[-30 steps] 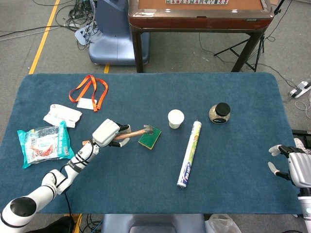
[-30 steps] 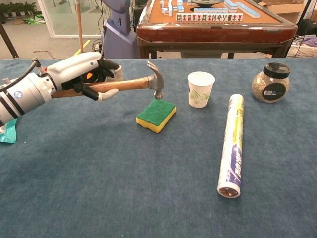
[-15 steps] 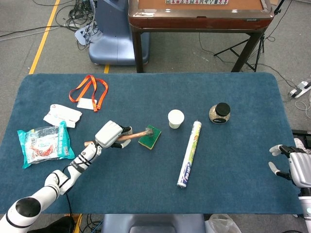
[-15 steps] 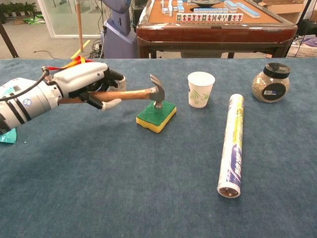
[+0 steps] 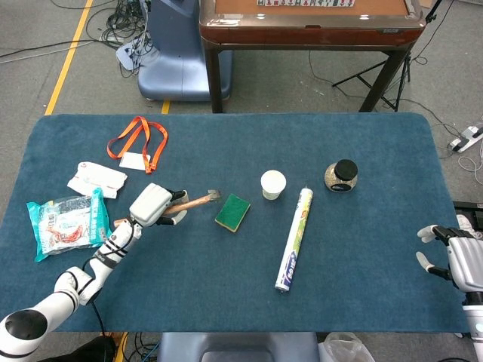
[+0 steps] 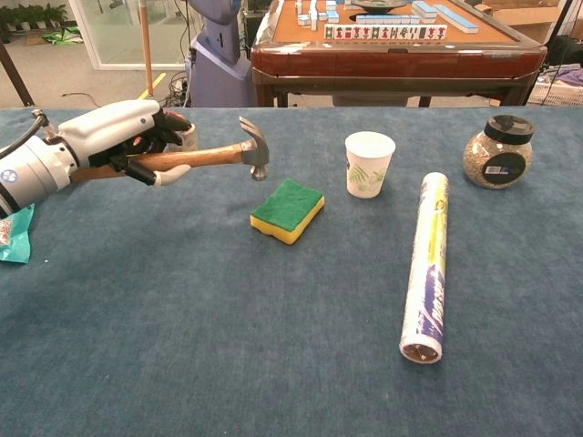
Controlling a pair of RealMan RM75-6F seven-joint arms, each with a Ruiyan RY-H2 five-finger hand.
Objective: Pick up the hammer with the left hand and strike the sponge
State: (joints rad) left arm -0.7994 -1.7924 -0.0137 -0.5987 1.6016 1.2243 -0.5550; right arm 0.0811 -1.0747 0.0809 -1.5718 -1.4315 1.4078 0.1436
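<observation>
Left hand point(image 6: 127, 146) holds the hammer point(image 6: 205, 157) in the air, left of the sponge point(image 6: 288, 209).

The fingers wrap the wooden handle; the metal head points right, raised and clear of the green-and-yellow sponge lying on the blue surface point(image 6: 273, 346) near frame centre. A paper cup point(image 6: 369, 164) stands just right of the sponge. The right hand point(image 5: 453, 256), at the lower right edge of the head view, holds nothing, fingers apart.
</observation>
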